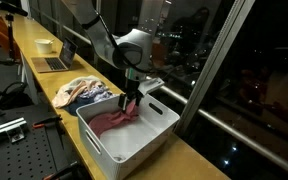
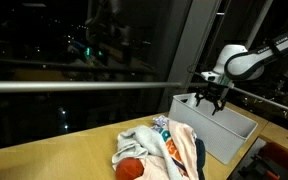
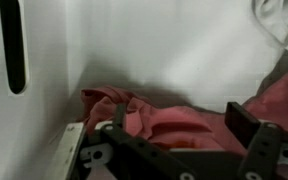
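My gripper (image 1: 131, 103) hangs inside a white plastic bin (image 1: 149, 148), just above a crumpled pink cloth (image 1: 112, 121) on the bin's floor. In the wrist view the two black fingers (image 3: 181, 112) stand wide apart with the pink cloth (image 3: 159, 118) between and below them; the jaws are open and not closed on it. The bin's white wall (image 3: 164, 45) rises behind the cloth. In an exterior view the gripper (image 2: 209, 100) dips into the top of the bin (image 2: 224, 135); the cloth is hidden there.
A pile of mixed clothes (image 1: 84, 93) lies on the wooden table beside the bin, also seen with a red piece (image 2: 130, 168) at its front. A laptop (image 1: 54, 62) and a white bowl (image 1: 45, 45) sit farther along. A dark window runs along the table.
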Controlling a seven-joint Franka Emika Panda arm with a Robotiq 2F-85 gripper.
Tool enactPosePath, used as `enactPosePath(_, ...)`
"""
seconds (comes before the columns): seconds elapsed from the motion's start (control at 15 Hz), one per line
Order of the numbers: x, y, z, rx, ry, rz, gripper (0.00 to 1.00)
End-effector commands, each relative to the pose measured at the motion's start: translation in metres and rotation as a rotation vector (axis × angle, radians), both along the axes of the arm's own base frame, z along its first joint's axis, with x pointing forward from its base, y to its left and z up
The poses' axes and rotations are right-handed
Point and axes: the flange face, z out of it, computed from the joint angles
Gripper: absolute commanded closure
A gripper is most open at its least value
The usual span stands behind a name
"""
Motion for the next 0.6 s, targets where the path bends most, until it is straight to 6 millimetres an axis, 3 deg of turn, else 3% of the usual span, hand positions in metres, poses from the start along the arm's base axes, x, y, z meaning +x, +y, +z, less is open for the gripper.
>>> enactPosePath(0.0,0.03,0.007,-0.009,0.028,-0.008,0.043,0.0)
enactPosePath(0.53,0.081,0.046,-0.047,0.079,0.022,0.047,0.0)
